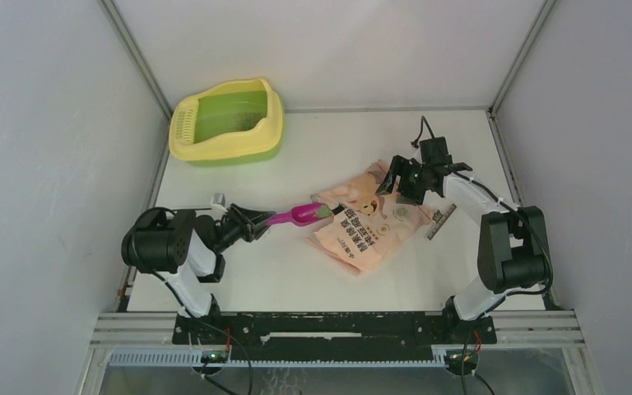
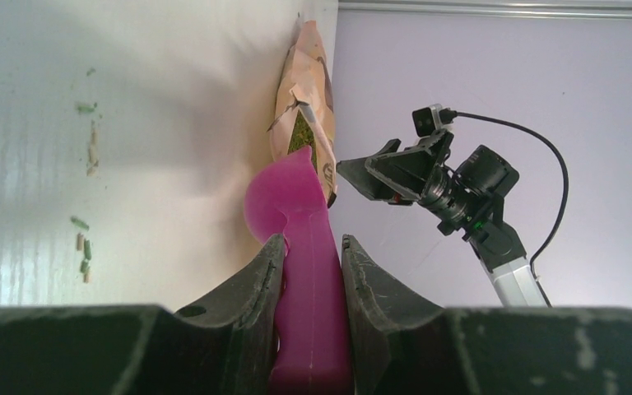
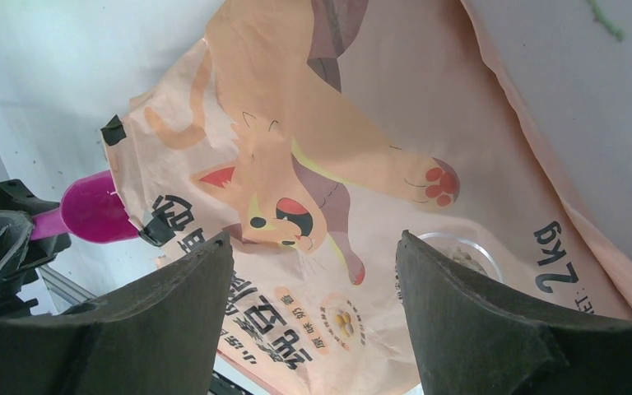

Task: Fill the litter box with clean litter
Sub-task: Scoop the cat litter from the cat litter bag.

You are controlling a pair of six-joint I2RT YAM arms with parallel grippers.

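Smooth magenta plastic scoop (image 1: 303, 215); flat crinkled bag (image 1: 372, 229); rounded litter box (image 1: 276, 117).

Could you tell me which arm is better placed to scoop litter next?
Left. The left gripper is shut on the magenta scoop, its bowl at the mouth of the bag, and the litter box lies on that side. The right gripper hangs open over the bag, empty.

Top camera looks down from behind; both wrist cameras sit close; all 3 views share the printed bag (image 1: 368, 222).
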